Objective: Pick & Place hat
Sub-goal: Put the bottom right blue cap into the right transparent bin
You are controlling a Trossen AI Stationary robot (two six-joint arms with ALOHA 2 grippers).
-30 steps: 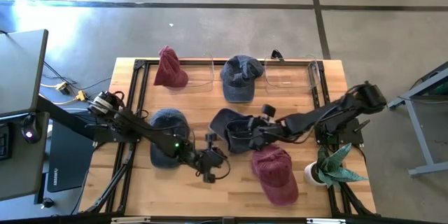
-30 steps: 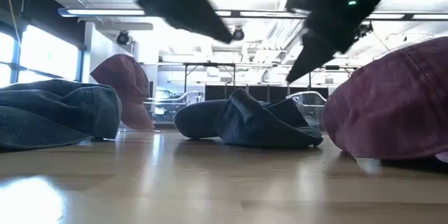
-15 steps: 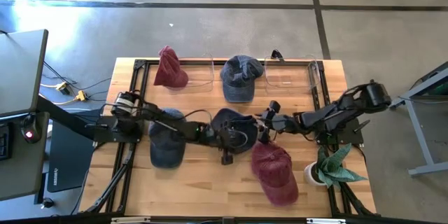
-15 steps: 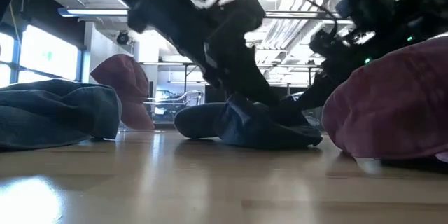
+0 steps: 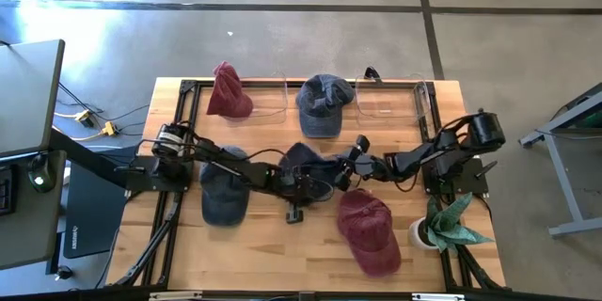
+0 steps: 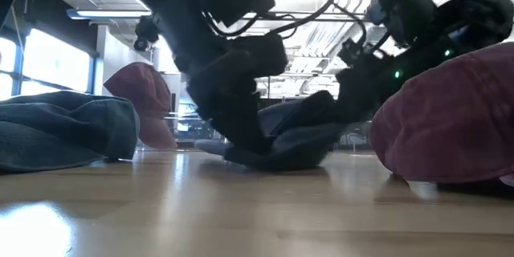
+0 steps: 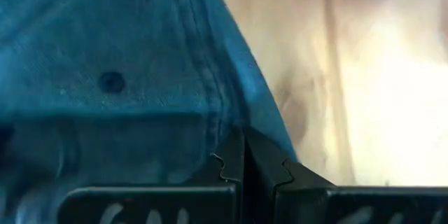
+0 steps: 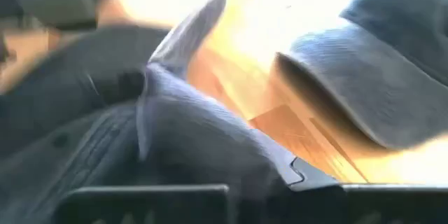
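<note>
1. Hat in play is the dark blue cap [image 5: 306, 165] sitting mid-table, both arms converging on it from opposite sides.
2. Left gripper [image 5: 299, 186] is reaching in from the left edge; in its wrist view the fingers [image 7: 231, 164] are pressed fully together, with the cap's blue denim [image 7: 119, 70] right at the tips. Looks like it is pinching the cap's edge, though the cloth between the tips isn't clearly showing.
3. Right gripper [image 5: 346, 171] is coming in from the right edge, sitting at the cap's right side. In its wrist view grey-blue fabric [image 8: 182, 133] is bunching up right over the fingers, so it is probably clamping a fold, but I can't tell for sure how far the jaws are closed.
4. In the low view the cap [image 6: 281, 140] is looking lifted and crumpled on one side, which fits two-sided handling: one arm steadying, the other gathering cloth for a pick.
5. Other hats are lying apart: maroon cap [image 5: 369, 230] toward the near right corner, just beside the work; blue cap [image 5: 224, 188] under the left arm; maroon hat [image 5: 227, 92] and blue hat [image 5: 323, 103] along the far edge.
6. Plant [image 5: 450, 224] is standing at the right edge, clear of the action.
7. Risk: maroon cap is sitting close enough to get dragged.
</note>
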